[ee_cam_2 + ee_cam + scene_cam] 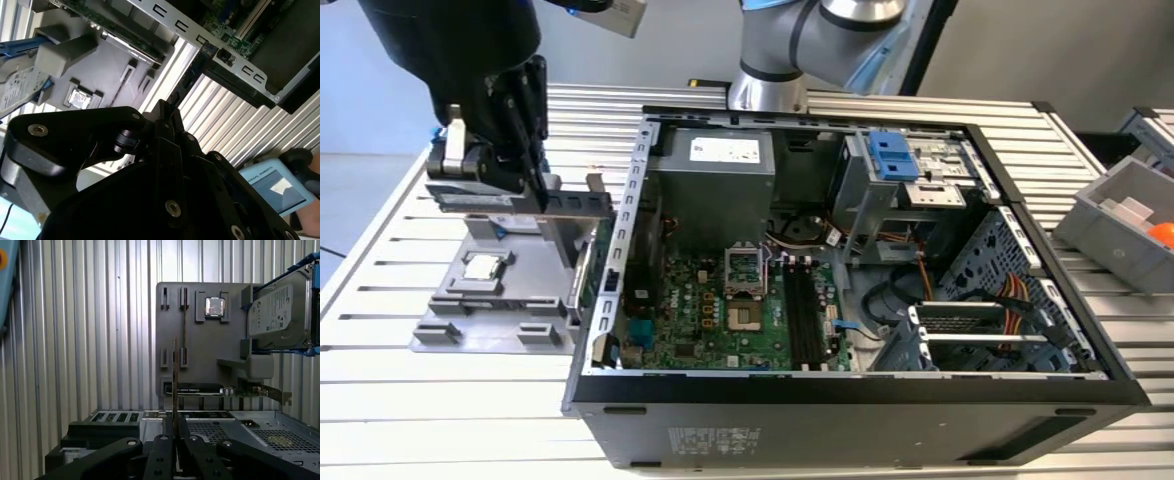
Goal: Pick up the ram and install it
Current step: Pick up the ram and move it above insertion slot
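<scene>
The ram (174, 380) is a thin dark stick seen edge-on, standing out from between my fingertips. My gripper (175, 432) is shut on its middle. In the exterior view the gripper (540, 190) hangs above the grey fixture tray (447, 330), and the ram (576, 203) is a dark flat strip pointing toward the open computer case (854, 385). The second wrist view has the gripper (167, 114) with the ram (186, 82) reaching over the slatted table beside the case wall. Long black memory slots (803, 320) lie on the motherboard inside the case.
The grey fixture tray (200, 347) carries a processor chip (215, 306), a silver hard drive in a blue frame (277, 310) and a green card with a metal bracket (245, 390). A grey bin (1121, 215) with an orange item sits at the exterior view's right.
</scene>
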Tool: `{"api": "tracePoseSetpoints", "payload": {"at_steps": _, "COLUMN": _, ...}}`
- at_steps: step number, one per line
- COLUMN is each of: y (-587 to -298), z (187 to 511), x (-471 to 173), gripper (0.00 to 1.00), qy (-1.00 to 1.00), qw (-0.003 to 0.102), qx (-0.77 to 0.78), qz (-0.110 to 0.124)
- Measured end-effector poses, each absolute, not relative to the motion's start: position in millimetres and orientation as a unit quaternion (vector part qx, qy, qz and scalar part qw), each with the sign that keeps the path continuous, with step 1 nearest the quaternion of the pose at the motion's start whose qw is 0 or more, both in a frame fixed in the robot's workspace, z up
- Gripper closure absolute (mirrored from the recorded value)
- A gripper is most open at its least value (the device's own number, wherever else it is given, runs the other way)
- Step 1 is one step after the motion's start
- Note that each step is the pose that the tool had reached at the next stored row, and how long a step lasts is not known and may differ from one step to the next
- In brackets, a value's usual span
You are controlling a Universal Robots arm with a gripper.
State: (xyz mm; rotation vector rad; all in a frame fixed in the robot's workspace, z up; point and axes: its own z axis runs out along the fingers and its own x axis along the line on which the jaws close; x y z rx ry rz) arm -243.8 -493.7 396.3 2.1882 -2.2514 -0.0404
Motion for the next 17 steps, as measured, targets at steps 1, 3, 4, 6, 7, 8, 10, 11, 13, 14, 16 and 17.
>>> {"api": "tracePoseSetpoints", "payload": {"at_steps": 1, "y": -493.7, "z": 396.3, "x": -242.1, "gripper": 1.0, "qy": -0.717, "qw": 0.001, "qx": 0.697, "qz": -0.013}}
{"api": "tracePoseSetpoints", "payload": {"at_steps": 3, "y": -493.7, "z": 396.3, "x": -239.1, "gripper": 1.0, "qy": -0.717, "qw": 0.001, "qx": 0.697, "qz": -0.013}}
{"api": "tracePoseSetpoints", "payload": {"at_steps": 4, "y": -493.7, "z": 396.3, "x": -237.9, "gripper": 1.0, "qy": -0.717, "qw": 0.001, "qx": 0.697, "qz": -0.013}}
{"api": "tracePoseSetpoints", "payload": {"at_steps": 6, "y": -493.7, "z": 396.3, "x": -235.2, "gripper": 1.0, "qy": -0.717, "qw": 0.001, "qx": 0.697, "qz": -0.013}}
{"api": "tracePoseSetpoints", "payload": {"at_steps": 7, "y": -493.7, "z": 396.3, "x": -233.8, "gripper": 1.0, "qy": -0.717, "qw": 0.001, "qx": 0.697, "qz": -0.013}}
{"api": "tracePoseSetpoints", "payload": {"at_steps": 8, "y": -493.7, "z": 396.4, "x": -232.4, "gripper": 1.0, "qy": -0.717, "qw": 0.001, "qx": 0.697, "qz": -0.013}}
{"api": "tracePoseSetpoints", "payload": {"at_steps": 10, "y": -493.7, "z": 396.3, "x": -231.0, "gripper": 1.0, "qy": -0.717, "qw": 0.001, "qx": 0.697, "qz": -0.013}}
{"api": "tracePoseSetpoints", "payload": {"at_steps": 11, "y": -493.7, "z": 396.3, "x": -230.2, "gripper": 1.0, "qy": -0.717, "qw": 0.001, "qx": 0.697, "qz": -0.013}}
{"api": "tracePoseSetpoints", "payload": {"at_steps": 13, "y": -493.7, "z": 396.4, "x": -228.4, "gripper": 1.0, "qy": -0.717, "qw": 0.001, "qx": 0.697, "qz": -0.013}}
{"api": "tracePoseSetpoints", "payload": {"at_steps": 14, "y": -493.7, "z": 396.4, "x": -227.3, "gripper": 1.0, "qy": -0.717, "qw": 0.001, "qx": 0.697, "qz": -0.013}}
{"api": "tracePoseSetpoints", "payload": {"at_steps": 16, "y": -493.7, "z": 396.3, "x": -225.6, "gripper": 1.0, "qy": -0.717, "qw": 0.001, "qx": 0.697, "qz": -0.013}}
{"api": "tracePoseSetpoints", "payload": {"at_steps": 17, "y": -493.7, "z": 396.4, "x": -224.5, "gripper": 1.0, "qy": -0.717, "qw": 0.001, "qx": 0.697, "qz": -0.013}}
